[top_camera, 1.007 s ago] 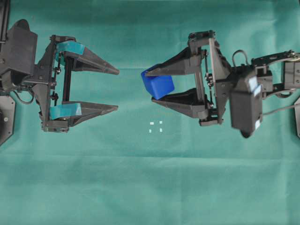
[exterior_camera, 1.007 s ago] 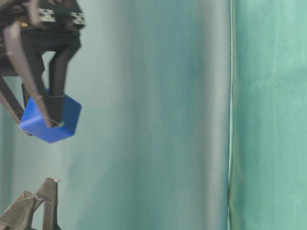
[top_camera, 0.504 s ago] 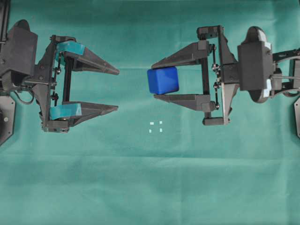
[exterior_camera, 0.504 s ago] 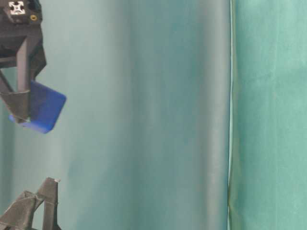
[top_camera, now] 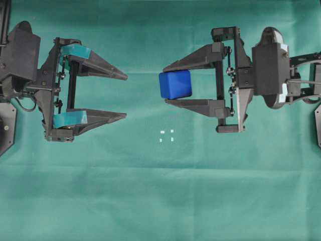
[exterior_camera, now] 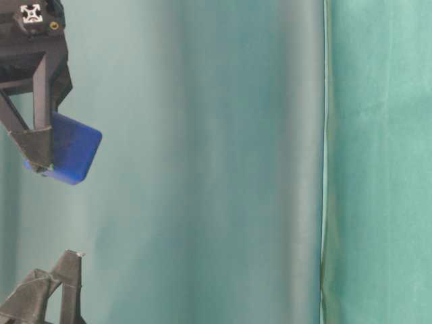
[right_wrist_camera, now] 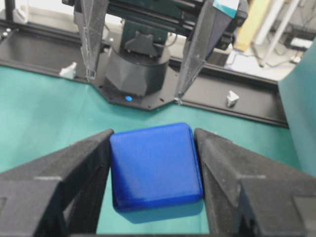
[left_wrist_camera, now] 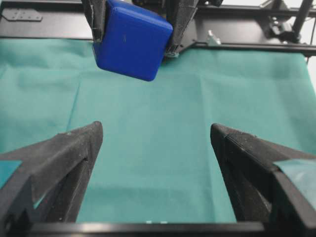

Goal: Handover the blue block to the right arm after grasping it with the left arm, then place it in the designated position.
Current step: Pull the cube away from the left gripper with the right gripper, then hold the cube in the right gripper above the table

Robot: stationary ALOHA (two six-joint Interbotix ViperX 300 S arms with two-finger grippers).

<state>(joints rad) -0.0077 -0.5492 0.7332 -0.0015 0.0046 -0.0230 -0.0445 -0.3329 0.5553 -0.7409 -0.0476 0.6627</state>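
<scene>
My right tool clamps the block; my left tool stands apart.

The block sits pinched between my right tool's two black fingers, held in the air above the green cloth, near the desk's middle. The four white marks lie on the cloth just nearer the desk's front edge than the block. My left tool, teal tape at its finger bases, faces the block with fingers spread wide, touching nothing.

Two black arms: left end effector with teal-taped pointed fingers, right end effector all-black, white stickers.
</scene>
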